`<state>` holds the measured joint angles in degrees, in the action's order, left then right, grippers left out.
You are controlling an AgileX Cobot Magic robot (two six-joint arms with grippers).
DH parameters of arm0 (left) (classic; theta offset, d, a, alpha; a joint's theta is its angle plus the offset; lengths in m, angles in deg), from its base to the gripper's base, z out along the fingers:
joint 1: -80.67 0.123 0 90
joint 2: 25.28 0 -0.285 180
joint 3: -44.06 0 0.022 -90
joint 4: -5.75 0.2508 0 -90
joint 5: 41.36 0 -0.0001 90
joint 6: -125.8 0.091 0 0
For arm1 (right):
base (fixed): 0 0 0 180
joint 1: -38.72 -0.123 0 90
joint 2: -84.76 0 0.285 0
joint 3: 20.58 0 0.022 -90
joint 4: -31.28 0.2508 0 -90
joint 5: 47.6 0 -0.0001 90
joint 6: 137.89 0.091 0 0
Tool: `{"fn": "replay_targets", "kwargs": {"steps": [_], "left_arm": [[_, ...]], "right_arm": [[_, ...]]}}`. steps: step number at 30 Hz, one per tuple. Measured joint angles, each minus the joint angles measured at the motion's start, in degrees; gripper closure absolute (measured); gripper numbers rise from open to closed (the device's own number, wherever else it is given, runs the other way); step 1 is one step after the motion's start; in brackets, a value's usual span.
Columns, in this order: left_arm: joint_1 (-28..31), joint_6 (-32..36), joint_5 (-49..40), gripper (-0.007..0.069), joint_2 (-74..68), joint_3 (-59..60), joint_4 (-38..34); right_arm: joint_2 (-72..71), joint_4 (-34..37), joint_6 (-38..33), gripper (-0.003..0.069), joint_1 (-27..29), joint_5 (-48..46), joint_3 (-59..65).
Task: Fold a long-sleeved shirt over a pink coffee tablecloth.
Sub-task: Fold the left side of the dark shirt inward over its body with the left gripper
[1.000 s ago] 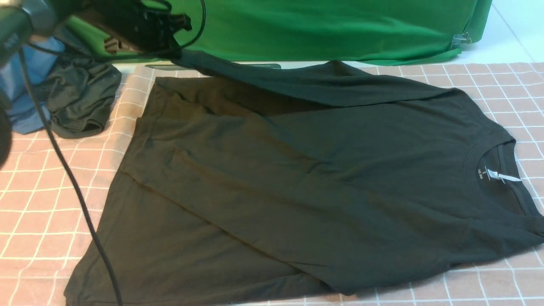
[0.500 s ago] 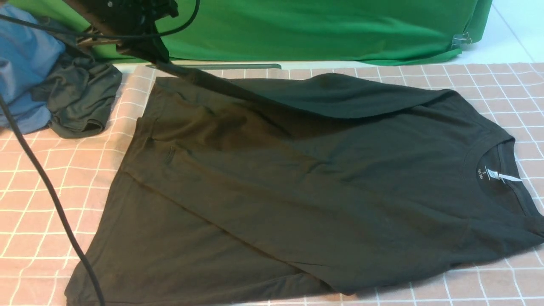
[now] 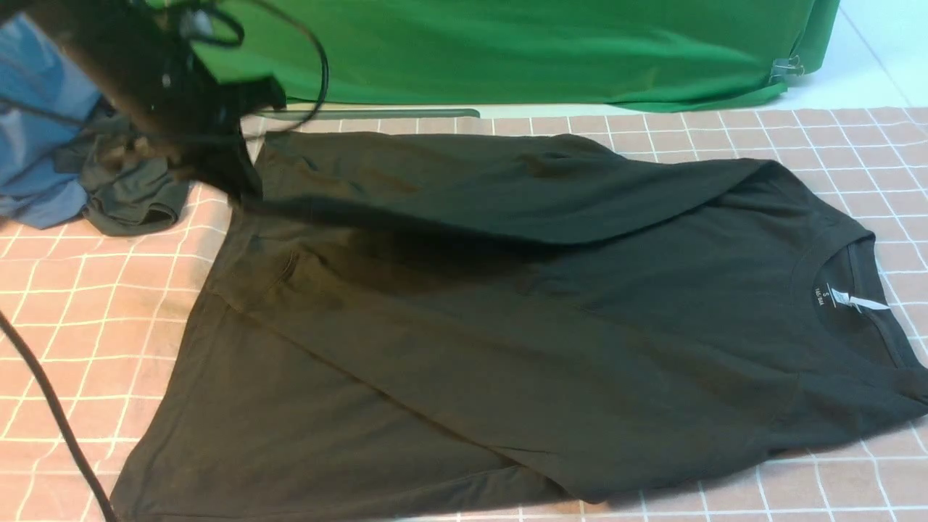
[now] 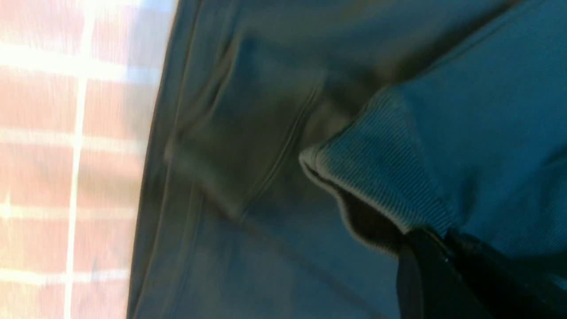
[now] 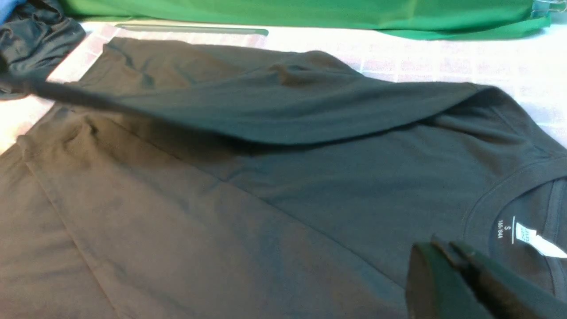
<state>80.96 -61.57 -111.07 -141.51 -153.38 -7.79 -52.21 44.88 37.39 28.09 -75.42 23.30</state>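
Note:
The black long-sleeved shirt [image 3: 507, 326] lies spread on the pink coffee tablecloth [image 3: 87, 304], its collar and white neck label [image 3: 859, 301] at the right. One sleeve [image 3: 507, 196] stretches across the body toward the far left. My left gripper [image 3: 235, 185] is shut on that sleeve's ribbed cuff [image 4: 381, 177], as the left wrist view shows at the left gripper [image 4: 436, 239]. In the right wrist view my right gripper [image 5: 443, 248] hovers shut and empty over the shirt [image 5: 221, 199], next to the collar. The front view does not show it.
A crumpled dark grey garment [image 3: 138, 188] and a blue cloth [image 3: 36, 109] lie at the far left. Green fabric [image 3: 544, 51] with a metal clip [image 3: 786, 69] hangs along the back. My left arm's black cable [image 3: 51, 399] crosses the near left.
My left gripper has moved toward me with the cuff. The sleeve now lies lower, across the shirt's upper body.

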Motion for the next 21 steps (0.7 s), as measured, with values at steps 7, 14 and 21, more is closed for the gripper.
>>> {"fn": "replay_targets", "kwargs": {"steps": [7, 14, 21], "left_arm": [[-2.95, -2.28, 0.00, 0.0594, 0.05, 6.68, 4.77], [-4.37, -5.51, 0.06, 0.0594, 0.42, 10.03, 9.00], [-4.37, -5.12, 0.01, 0.0545, 0.42, 10.49, 6.41]], "right_arm": [[0.00, 0.00, 0.00, 0.0589, 0.00, 0.00, 0.00], [0.00, 0.00, 0.00, 0.0589, 0.00, 0.00, 0.00], [0.00, 0.00, 0.00, 0.0589, 0.00, 0.00, 0.00]]}}
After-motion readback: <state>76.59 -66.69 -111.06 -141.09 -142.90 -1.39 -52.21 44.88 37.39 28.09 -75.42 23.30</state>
